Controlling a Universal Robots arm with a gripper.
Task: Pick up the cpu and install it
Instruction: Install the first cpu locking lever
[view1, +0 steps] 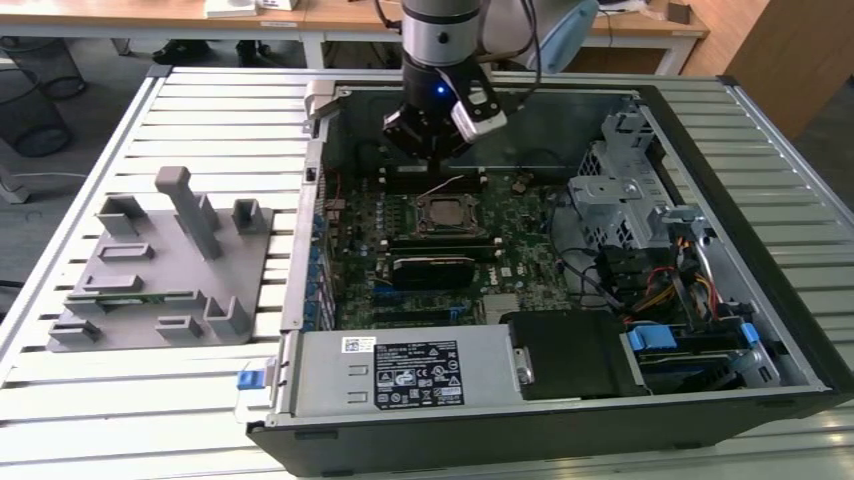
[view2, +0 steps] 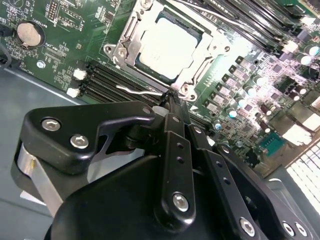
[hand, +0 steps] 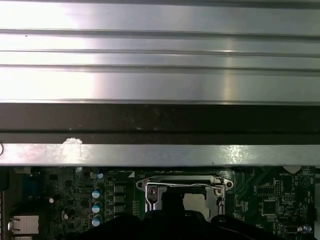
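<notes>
The cpu (view2: 167, 46) lies flat in the motherboard socket (view1: 445, 212), its silvery top bare inside the metal frame (view2: 131, 37). In the first wrist view a corner of the cpu (hand: 194, 201) shows under the frame's bar. My gripper (view1: 427, 158) hangs inside the open computer case, just behind the socket in the exterior view. Its black fingers (view2: 172, 150) meet at the tips, shut with nothing between them. The tips (view2: 170, 101) sit at the socket's edge, close to the thin wire lever (view2: 140, 90).
A grey tray (view1: 160, 270) with upright holders stands on the slatted table at the exterior view's left, a green memory stick (view1: 127, 296) in it. The case's walls (view1: 314, 200), drive cage (view1: 621, 195), cables (view1: 667, 290) and power supply box (view1: 400, 370) surround the board.
</notes>
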